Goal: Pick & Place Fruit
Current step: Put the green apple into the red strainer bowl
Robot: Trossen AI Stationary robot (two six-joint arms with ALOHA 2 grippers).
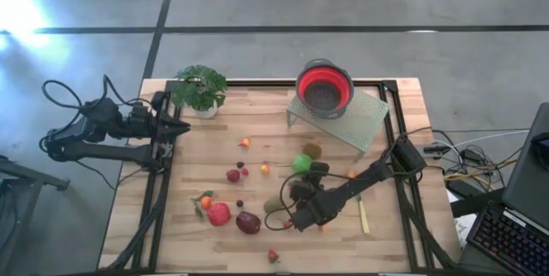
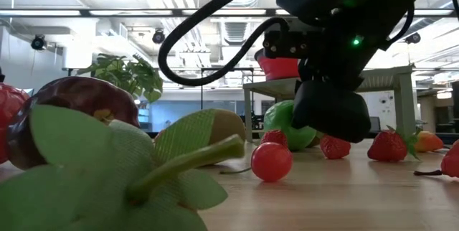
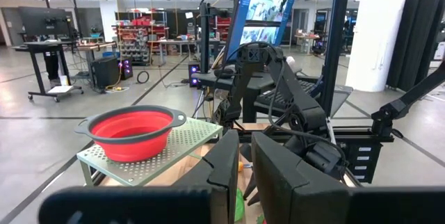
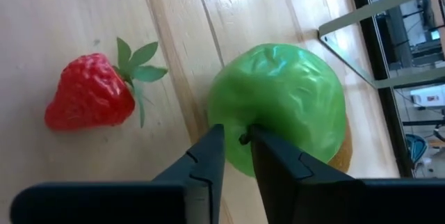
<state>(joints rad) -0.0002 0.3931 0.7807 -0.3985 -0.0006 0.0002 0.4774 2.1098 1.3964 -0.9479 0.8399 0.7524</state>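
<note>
The red bowl [image 1: 324, 88] sits on a perforated stand [image 1: 343, 115] at the table's [image 1: 214, 130] far right; its contents can't be made out. Right gripper [image 4: 236, 135], low over the middle, fingers nearly together, nipping the green apple's [image 4: 285, 99] stem, a strawberry [image 4: 89, 99] just beside. Left gripper [image 1: 182, 127] waits closed by the plant [image 1: 199, 87]. More fruit lies scattered, red apple [image 1: 219, 214] and plum [image 1: 248, 222] near the front.

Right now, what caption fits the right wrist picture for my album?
Two dark fingers nearly pinched at a green apple's stem, a strawberry beside it.
</note>
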